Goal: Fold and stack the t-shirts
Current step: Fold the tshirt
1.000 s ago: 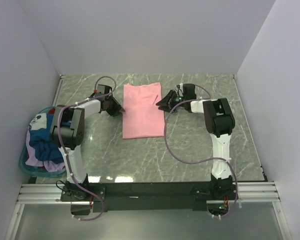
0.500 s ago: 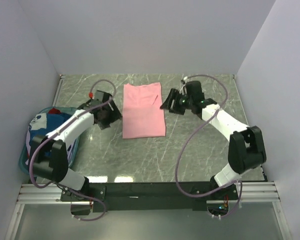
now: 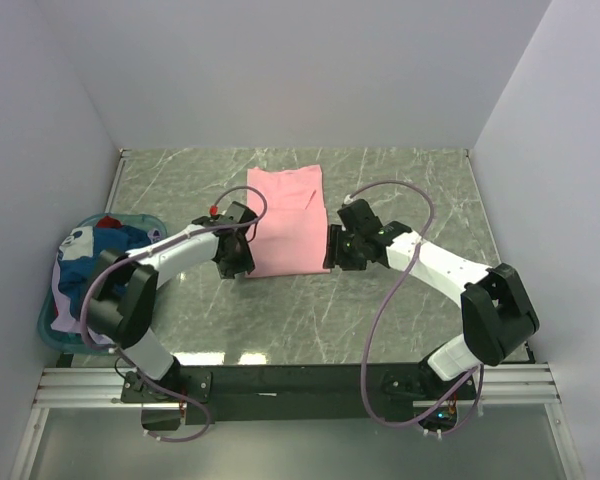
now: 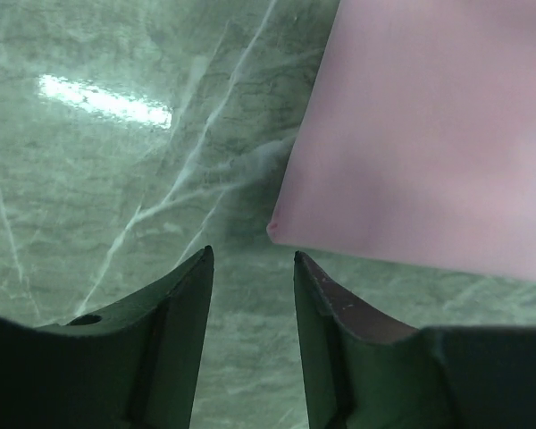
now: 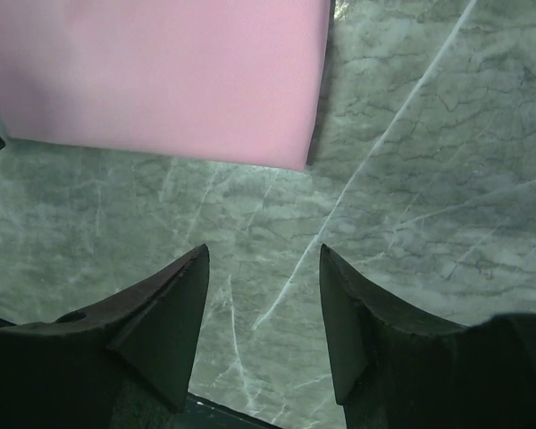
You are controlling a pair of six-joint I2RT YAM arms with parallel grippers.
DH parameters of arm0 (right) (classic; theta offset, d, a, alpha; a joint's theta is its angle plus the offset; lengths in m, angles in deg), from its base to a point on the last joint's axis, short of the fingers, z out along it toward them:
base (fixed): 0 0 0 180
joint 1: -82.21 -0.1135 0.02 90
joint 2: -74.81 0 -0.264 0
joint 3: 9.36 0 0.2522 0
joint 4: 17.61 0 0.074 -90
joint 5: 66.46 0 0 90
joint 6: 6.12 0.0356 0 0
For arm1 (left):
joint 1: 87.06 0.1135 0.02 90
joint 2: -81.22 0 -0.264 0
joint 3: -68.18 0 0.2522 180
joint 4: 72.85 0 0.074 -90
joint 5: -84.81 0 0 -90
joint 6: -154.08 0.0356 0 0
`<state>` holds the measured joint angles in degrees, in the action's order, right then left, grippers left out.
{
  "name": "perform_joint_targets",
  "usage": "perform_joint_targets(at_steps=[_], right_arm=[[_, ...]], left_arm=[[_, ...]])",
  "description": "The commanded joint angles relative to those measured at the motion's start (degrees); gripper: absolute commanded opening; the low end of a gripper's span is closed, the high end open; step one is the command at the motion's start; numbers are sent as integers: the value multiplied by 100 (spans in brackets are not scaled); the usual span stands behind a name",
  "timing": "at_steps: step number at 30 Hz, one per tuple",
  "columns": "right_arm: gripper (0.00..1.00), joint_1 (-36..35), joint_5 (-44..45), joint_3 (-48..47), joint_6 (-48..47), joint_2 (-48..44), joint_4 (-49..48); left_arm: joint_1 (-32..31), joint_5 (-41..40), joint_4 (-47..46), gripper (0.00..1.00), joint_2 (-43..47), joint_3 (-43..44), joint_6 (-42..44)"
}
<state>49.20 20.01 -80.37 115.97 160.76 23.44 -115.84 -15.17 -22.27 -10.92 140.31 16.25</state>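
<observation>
Two grippers sit at the near corners of a plain light pink short-sleeved t-shirt. It lies flat as a long folded rectangle on the green marble-patterned table, running from the far side toward the arms. The left gripper is at the shirt's near left corner and the right gripper at its near right corner, both low over the table.

In the left wrist view the two dark fingers stand apart with a modest gap and nothing between them. The pink corner lies just ahead of the tips, in line with that gap, and bare marble shows between cloth and fingertips. The jaws are unclenched and empty.

In the right wrist view the fingers are spread wider, again with only table between them. The shirt's near edge runs across the top of that view. Its corner lies ahead of the gap, closer to the finger on the picture's right, and clearly apart from both tips. This gripper too grips nothing.

Several other t-shirts, blue, white, red and purple cloth bunched together, fill a teal plastic basket at the left edge of the table. They are well apart from the pink shirt and from both grippers.
</observation>
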Motion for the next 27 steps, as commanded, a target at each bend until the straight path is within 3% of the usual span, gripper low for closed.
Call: perform_joint_targets(at_steps=[1, 12, 17, 27], right_arm=[[59, -108, 327, -31, 77, -123, -31], [57, -197, 344, 13, 139, 158, -206], [57, -223, 485, -145, 226, 413, -189], [51, -205, 669, -488, 657, 1020, -233]], left_arm=[[-102, -101, -166, 47, -225, 263, 64], [-120, 40, -439, 48, -691, 166, 72], [-137, 215, -500, 43, -832, 43, 29], [-163, 532, -544, 1, -718, -264, 11]])
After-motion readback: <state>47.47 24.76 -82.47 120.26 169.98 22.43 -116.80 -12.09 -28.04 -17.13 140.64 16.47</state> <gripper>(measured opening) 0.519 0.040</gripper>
